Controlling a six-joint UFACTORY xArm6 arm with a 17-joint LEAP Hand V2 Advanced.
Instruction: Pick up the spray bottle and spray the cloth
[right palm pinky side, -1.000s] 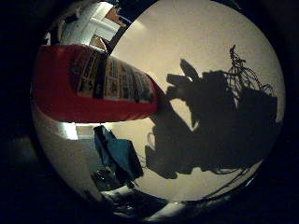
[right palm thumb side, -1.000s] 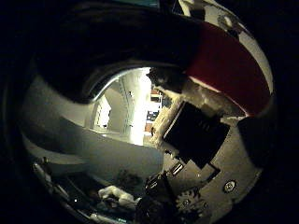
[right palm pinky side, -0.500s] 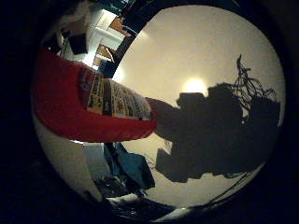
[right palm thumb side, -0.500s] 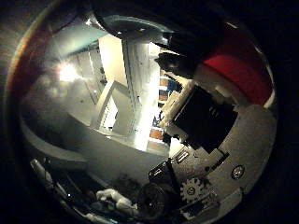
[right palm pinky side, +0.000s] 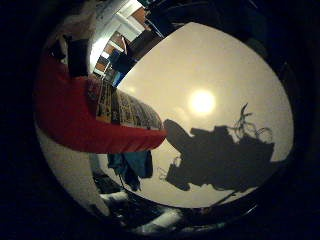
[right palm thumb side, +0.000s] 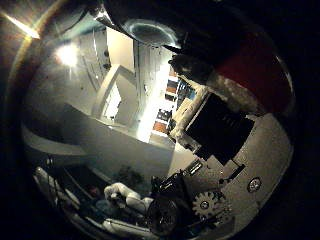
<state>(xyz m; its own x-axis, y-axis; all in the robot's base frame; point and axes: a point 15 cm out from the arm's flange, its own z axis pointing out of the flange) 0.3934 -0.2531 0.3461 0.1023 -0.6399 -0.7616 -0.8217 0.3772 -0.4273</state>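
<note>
Spray bottle (right palm pinky side: 95, 117), red with a printed label, lies close across the palm, lifted clear above the pale table (right palm pinky side: 210, 65). The hand (right palm thumb side: 235, 150) has its fingers wrapped around the bottle, so the pick-up looks done. Next, I judge, its nozzle must be aimed at the teal cloth (right palm pinky side: 131, 167) lying on the table beneath and the trigger squeezed.

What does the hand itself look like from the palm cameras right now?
In the thumb-side view, the hand is built of blocky white plates around a black boxy housing, with a small white gear and round screw heads on the white panels. No markings can be made out.
</note>
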